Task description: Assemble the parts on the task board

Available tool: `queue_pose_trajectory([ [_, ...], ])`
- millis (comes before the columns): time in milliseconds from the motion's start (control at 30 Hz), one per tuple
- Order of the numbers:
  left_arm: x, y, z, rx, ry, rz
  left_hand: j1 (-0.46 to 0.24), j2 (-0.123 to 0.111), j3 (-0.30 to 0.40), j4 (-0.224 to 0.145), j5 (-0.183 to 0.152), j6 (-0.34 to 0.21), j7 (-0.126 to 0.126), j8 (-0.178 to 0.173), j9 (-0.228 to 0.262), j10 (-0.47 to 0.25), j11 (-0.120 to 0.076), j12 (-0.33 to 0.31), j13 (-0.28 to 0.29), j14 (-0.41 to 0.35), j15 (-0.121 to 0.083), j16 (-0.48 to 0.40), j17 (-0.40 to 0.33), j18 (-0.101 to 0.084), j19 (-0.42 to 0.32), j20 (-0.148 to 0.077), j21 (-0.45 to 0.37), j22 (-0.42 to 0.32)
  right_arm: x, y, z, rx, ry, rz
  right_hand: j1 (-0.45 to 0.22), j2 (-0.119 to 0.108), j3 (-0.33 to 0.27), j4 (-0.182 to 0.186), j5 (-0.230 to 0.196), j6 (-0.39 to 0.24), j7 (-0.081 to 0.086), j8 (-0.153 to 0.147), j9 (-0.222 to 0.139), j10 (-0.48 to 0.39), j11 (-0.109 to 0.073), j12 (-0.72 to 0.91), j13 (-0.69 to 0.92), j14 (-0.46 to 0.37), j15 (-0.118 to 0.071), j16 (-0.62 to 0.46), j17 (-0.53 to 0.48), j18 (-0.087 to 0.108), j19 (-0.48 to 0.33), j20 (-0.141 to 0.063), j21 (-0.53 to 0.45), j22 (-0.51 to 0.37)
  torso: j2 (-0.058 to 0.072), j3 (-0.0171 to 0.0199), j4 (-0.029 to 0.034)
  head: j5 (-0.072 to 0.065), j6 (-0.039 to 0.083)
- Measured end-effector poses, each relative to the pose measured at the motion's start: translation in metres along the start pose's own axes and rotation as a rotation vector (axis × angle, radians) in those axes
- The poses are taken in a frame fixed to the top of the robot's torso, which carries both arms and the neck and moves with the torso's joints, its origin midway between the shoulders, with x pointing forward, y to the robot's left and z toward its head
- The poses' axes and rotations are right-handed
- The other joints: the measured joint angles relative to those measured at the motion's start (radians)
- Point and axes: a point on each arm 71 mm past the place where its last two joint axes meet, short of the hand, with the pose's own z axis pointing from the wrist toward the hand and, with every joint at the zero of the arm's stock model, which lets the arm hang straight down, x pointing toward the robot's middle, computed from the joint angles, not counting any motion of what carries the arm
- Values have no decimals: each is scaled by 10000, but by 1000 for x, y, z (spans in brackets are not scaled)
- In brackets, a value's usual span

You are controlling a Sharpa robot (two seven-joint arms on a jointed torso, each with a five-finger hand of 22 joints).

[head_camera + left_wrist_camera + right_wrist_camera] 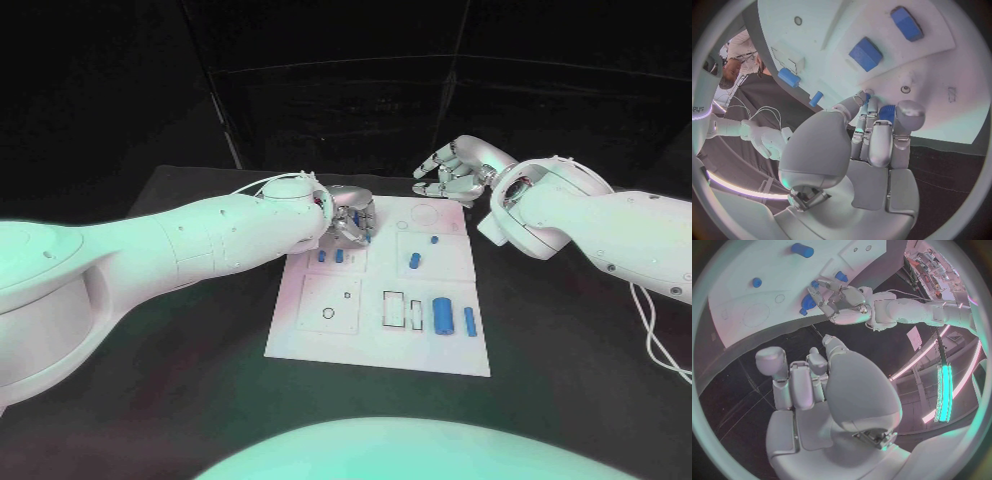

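Note:
The white task board (378, 330) lies in the middle of the black table. My left hand (346, 216) hovers over its far left corner, fingers curled, pinching a small blue part (886, 113) at the fingertips. Two small blue parts (329, 256) stand on the board just below that hand. More blue parts sit mid-board (415, 261) and at the near right, where a thick one (443, 315) lies beside a thin one (470, 321). My right hand (459, 170) hangs over the table beyond the board's far right corner, fingers loosely apart and holding nothing (801, 377).
Black table (577, 340) surrounds the board on all sides. In the left wrist view two blue blocks (865, 53) and a blue cylinder (789, 77) lie on the board ahead of the fingers. Outlined slots (392, 308) mark the board's near half.

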Motion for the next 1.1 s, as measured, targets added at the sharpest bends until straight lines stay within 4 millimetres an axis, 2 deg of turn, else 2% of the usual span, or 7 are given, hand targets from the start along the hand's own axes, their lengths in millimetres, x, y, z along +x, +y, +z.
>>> queue_pose_trajectory([
  [100, 0, 0, 0, -33, -4, 22, 0, 0, 165, -28, 0, 226, -45, -6, 18, 229, -51, -7, 28, 0, 0, 42, 0, 0, 0, 0, 0, 30, 0, 0, 0, 1, 0, -2, 0, 0, 0, 0, 0, 0, 0, 0, 0, 0, 0, 0, 0, 0, 0, 0, 0, 0, 0, 0, 0, 0, 1, -3, 2, -2, -5],
  [300, 1, 1, 0, -77, -56, 108, 154, 154, 396, -155, -1, 541, -118, -9, 31, 535, -167, 6, 85, -16, -60, 47, -22, 0, 0, 0, 85, 147, 0, 0, 0, 1, 3, -3, 0, 0, 0, 0, 0, 0, 0, 0, 0, 0, 0, 0, 0, 0, 0, 0, 0, 0, 0, 0, 0, 0, 5, -6, 6, -13, -10],
  [567, 2, 0, 0, -42, -199, 204, 241, 239, 669, -346, -12, 780, -165, -49, 29, 828, -195, -48, 86, -25, -97, 85, -78, 0, 75, -73, 200, 259, 0, 0, 0, 1, 7, -6, 0, 0, -1, 0, 0, 0, 0, 0, 0, 0, 0, 0, 19, 0, 0, 0, -1, 0, 0, 0, 0, 0, 6, -10, 6, -1, -15],
  [967, 5, 7, -11, 116, -492, 115, 250, 247, 699, -317, -13, 898, -135, -32, 41, 937, -233, -153, 88, -38, -109, 85, -125, 0, 76, -74, 200, 276, 0, 0, 0, 8, 5, -11, 0, 0, -1, -1, 0, 0, 0, 0, 0, 0, 0, 0, 18, 0, 0, 0, -1, 0, 0, 0, 0, 0, 6, -7, 1, -7, 27],
  [1100, 0, 12, -17, 76, -646, -147, 129, 165, 699, -317, -13, 985, -99, -32, 40, 988, -214, -172, 86, -38, -109, 85, -175, 0, 76, -74, 200, 275, 0, -1, 0, 18, 0, -14, 0, 0, -1, -1, 0, 0, 0, 0, 0, 0, 0, 0, 18, 0, 0, 0, -1, 0, 0, 0, 0, 0, 6, -5, 1, -12, 55],
])
